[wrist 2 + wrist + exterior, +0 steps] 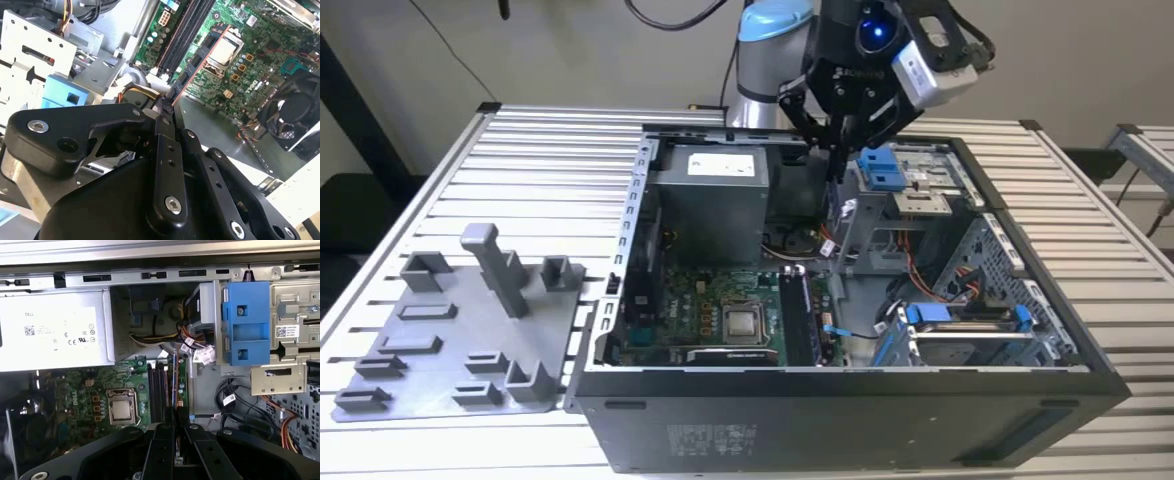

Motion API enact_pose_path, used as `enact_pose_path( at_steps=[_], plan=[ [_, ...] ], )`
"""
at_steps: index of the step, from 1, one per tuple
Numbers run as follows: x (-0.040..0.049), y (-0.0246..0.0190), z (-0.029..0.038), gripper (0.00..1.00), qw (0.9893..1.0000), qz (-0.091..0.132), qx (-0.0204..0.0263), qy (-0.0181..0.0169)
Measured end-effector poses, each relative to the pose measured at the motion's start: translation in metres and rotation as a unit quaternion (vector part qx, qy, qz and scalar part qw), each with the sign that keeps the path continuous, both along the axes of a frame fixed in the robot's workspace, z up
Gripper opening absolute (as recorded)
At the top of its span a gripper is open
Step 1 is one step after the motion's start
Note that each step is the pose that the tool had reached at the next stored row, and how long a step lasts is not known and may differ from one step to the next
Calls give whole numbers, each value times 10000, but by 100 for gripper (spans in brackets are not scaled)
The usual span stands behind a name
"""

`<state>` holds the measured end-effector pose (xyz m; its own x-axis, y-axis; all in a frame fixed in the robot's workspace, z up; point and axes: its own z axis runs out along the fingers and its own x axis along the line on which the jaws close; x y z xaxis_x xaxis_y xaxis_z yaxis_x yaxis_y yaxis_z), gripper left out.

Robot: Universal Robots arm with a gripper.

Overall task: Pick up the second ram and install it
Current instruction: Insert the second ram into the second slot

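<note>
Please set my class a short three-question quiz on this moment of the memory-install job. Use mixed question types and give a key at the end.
1. True or false: the gripper hangs over the grey fixture plate.
2. Multiple choice: the gripper is shut on
A. the second ram, seen edge-on
B. a blue drive bracket
C. nothing at all
3. Short answer: in the exterior view, on which side of the open computer case does the grey fixture plate lie?

Key
1. False: it hangs over the open computer case.
2. A
3. The exterior view's left.
</note>
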<state>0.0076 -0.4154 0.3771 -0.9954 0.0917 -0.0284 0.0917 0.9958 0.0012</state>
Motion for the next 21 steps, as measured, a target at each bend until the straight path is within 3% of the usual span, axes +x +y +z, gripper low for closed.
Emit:
enact_pose_path(
  at_steps=[14, 21],
  plan=[
    [1, 0, -220, 14, 10000, 2, -4, -5],
    [0, -8, -308, 14, 9999, 149, -11, -11]
  ],
)
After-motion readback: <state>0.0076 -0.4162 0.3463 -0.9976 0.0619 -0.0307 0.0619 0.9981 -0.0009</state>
